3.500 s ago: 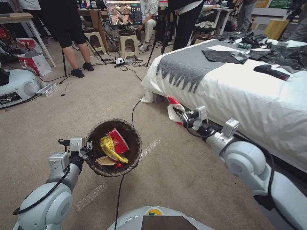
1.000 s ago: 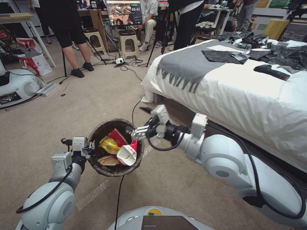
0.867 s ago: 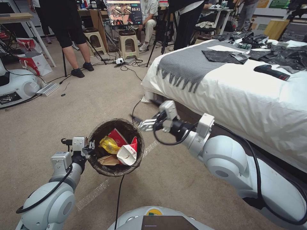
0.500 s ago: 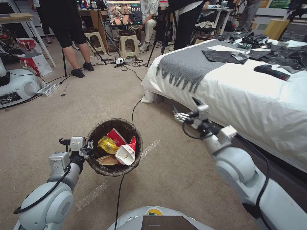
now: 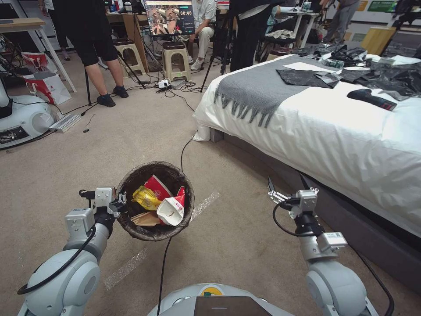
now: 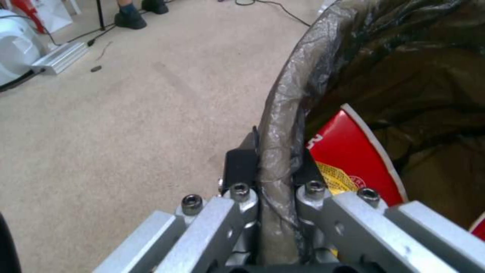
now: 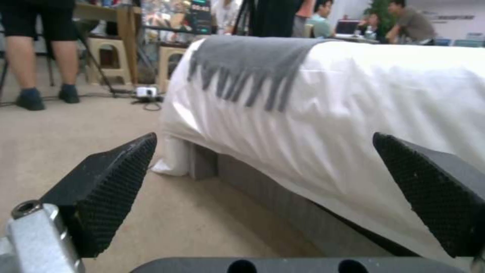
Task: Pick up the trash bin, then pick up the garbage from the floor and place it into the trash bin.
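We see the left gripper (image 5: 119, 202) pinching the trash bin (image 5: 131, 219) rim; inside, seemingly cartons (image 5: 172, 210). The right gripper (image 5: 285, 184) hangs beside the bed (image 5: 333, 131), fingers (image 7: 108, 189) spread.

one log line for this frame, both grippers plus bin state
left gripper: shut on trash bin rim | right gripper: open, empty, beside bed | garbage: in bin

Dark brown-black bag lining the trash bin (image 5: 131, 221), red-white cartons (image 5: 172, 210), yellow wrapper (image 5: 146, 198), grey fringed blanket (image 5: 258, 87), white bedsheet (image 5: 333, 136)
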Available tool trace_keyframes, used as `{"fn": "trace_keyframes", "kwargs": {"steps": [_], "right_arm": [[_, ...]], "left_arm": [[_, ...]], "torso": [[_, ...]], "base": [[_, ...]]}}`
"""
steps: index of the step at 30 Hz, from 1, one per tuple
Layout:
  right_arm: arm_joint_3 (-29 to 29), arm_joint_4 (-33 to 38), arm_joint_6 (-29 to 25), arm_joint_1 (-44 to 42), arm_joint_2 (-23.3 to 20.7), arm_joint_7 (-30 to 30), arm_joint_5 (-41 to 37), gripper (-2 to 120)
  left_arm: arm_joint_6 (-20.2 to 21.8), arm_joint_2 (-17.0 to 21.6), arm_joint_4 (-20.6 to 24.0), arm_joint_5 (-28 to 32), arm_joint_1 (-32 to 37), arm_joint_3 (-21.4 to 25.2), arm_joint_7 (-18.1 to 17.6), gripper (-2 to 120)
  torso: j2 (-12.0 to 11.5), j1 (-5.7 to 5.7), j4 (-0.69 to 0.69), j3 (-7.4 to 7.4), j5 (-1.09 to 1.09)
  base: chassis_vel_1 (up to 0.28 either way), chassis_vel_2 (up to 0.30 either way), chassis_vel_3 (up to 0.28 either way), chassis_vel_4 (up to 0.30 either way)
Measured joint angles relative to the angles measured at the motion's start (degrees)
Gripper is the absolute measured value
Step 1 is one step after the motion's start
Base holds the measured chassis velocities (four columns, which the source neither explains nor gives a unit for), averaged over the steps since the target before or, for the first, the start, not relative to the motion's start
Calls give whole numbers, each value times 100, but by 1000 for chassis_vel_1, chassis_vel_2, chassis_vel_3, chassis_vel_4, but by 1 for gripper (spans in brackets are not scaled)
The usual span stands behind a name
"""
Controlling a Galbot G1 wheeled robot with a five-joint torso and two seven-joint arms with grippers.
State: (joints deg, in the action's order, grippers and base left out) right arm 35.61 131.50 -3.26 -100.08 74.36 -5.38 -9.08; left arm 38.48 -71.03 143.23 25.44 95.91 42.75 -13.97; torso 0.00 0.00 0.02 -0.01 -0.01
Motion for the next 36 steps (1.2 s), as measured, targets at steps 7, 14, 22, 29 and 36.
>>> {"fn": "trace_keyframes", "kwargs": {"steps": [7, 14, 22, 29, 36], "right_arm": [[262, -35, -488, -378, 541, 282, 279, 100], [392, -20, -613, -515, 588, 325, 254, 100], [343, -4, -546, -434, 530, 326, 207, 100], [171, 2, -383, -327, 460, 314, 188, 100], [67, -16, -264, -245, 406, 278, 162, 100]], "left_arm": [[2, -169, -20, -200, -4, -5, 119, 2], [8, -377, -10, -348, 41, -3, 220, 2], [9, -382, -6, -364, -15, -1, 247, 2], [9, -365, -2, -318, -48, 38, 249, 2], [9, -332, 0, -260, -80, 61, 246, 2]], "torso": [[0, 0, -2, 0, 0], [0, 0, -2, 0, 0], [0, 0, -2, 1, 1], [0, 0, -1, 1, 0], [0, 0, -3, 1, 1]], "base": [[0, 0, 0, 0], [0, 0, 0, 0], [14, 16, 12, 13], [71, 83, 67, 65], [69, 70, 67, 67]]}}
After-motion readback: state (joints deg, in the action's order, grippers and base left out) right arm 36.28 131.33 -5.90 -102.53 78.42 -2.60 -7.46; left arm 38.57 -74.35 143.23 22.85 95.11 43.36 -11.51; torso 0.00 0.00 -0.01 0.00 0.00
